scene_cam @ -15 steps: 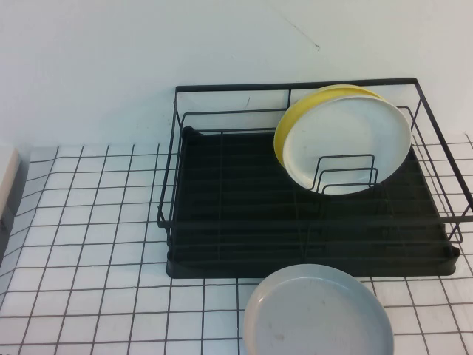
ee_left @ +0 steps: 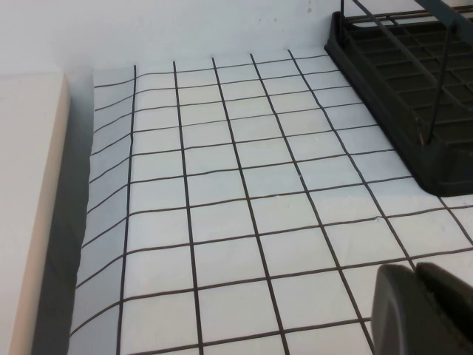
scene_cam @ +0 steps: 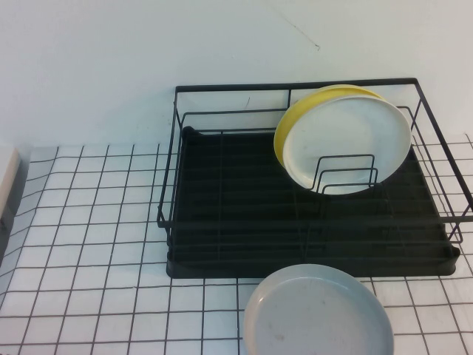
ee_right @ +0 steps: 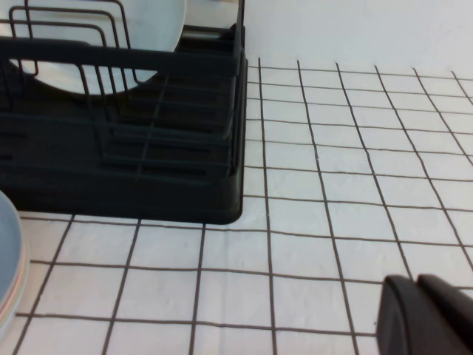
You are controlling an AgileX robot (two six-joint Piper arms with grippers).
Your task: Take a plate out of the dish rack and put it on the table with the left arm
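The white plate [scene_cam: 347, 144] stands upright in the wire dividers at the back right of the black dish rack [scene_cam: 222, 214], in front of a yellow plate [scene_cam: 295, 118]. It also shows in the right wrist view [ee_right: 103, 37]. Neither arm shows in the high view. My left gripper [ee_left: 415, 275] is shut and empty, low over the grid table [ee_left: 222, 185] left of the rack [ee_left: 414, 96]. My right gripper [ee_right: 416, 283] is shut and empty, low over the table [ee_right: 332, 163] right of the rack [ee_right: 148, 163].
A pale grey-blue plate [scene_cam: 318, 314] lies flat on a stack of plates on the table in front of the rack; its edge shows in the right wrist view [ee_right: 7, 259]. A beige block [ee_left: 29, 207] borders the table's left edge. A white wall stands behind the rack.
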